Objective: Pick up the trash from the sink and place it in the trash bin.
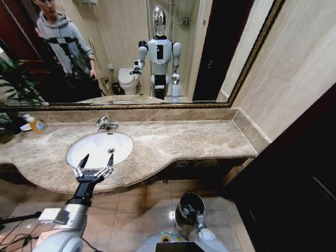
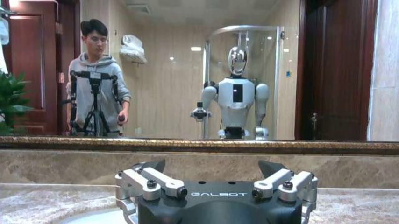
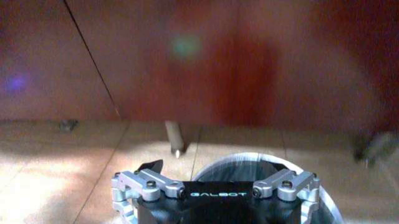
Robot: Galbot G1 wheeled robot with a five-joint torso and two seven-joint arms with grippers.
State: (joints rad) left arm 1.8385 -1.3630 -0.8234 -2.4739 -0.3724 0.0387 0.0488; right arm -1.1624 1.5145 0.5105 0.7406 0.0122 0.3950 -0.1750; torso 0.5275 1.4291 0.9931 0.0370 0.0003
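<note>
1. The sink [image 1: 100, 148], a white oval basin, is seen set into a beige marble counter [image 1: 189, 139], with a chrome faucet [image 1: 105, 124] at its far rim, just below the wall mirror [image 1: 136, 52]; no trash can be made out in the part of the basin that shows.
2. The left gripper [image 1: 95, 164] is held over the sink's near rim, its two fingers spread wide apart and gripping nothing; from the left wrist camera the same gripper [image 2: 213, 169] is shown with both fingertips parted, nothing between them, and a sliver of the white basin at its lower edge.
3. The trash bin [image 1: 189, 209], small, round and dark with a shiny metal rim, is seen on the tiled floor [image 1: 147, 205] in front of the counter, to the right of the sink and well below it.
4. The right gripper [image 1: 190, 211] is held at the bin's mouth; from the right wrist camera this gripper [image 3: 214, 168] is shown directly above the bin [image 3: 249, 163], fingers apart and holding nothing.
5. An orange bottle [image 1: 35, 124] is seen standing on the counter to the left of the sink, near the mirror's lower frame.
6. The robot's own reflection [image 1: 159, 55] is caught in the mirror behind the sink.
</note>
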